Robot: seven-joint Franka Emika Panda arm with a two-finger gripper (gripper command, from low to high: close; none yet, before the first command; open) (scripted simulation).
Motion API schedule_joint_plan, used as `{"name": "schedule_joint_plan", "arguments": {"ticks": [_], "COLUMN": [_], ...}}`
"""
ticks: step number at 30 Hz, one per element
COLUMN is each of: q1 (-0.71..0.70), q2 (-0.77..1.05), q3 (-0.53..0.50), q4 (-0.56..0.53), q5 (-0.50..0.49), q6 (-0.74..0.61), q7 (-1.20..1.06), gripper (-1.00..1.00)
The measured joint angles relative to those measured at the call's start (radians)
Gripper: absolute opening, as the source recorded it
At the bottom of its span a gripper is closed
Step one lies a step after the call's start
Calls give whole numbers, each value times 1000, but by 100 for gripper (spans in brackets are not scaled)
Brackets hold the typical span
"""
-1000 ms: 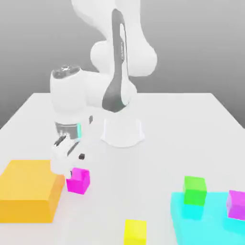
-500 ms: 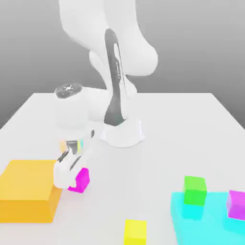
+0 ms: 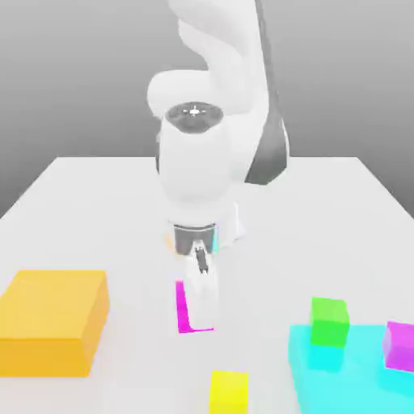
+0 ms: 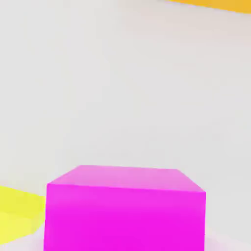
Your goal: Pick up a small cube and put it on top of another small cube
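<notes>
I have the gripper closed on the magenta cube; the yellow cube sits near it.

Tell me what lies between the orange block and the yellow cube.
In the exterior view, only bare tabletop separates the orange block from the yellow cube.

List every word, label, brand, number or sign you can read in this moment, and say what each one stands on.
There are none to read: no lettering shows on the arm, the magenta cube, the orange block, the green cube, the purple cube, the yellow cube or the cyan block.
</notes>
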Motion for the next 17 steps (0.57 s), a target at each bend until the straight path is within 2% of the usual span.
{"name": "schedule_joint_plan", "arguments": {"ticks": [9, 13, 14, 17], "q1": [272, 301, 306, 306], "q2": [85, 193, 212, 212], "q3": [152, 138, 133, 133], "q4": [316, 324, 322, 322], "q5": [-29, -97, -110, -110], "q6": [-218, -125, -105, -105], "q7": [-16, 29, 38, 38], "gripper": [-100, -100, 100, 100]}}
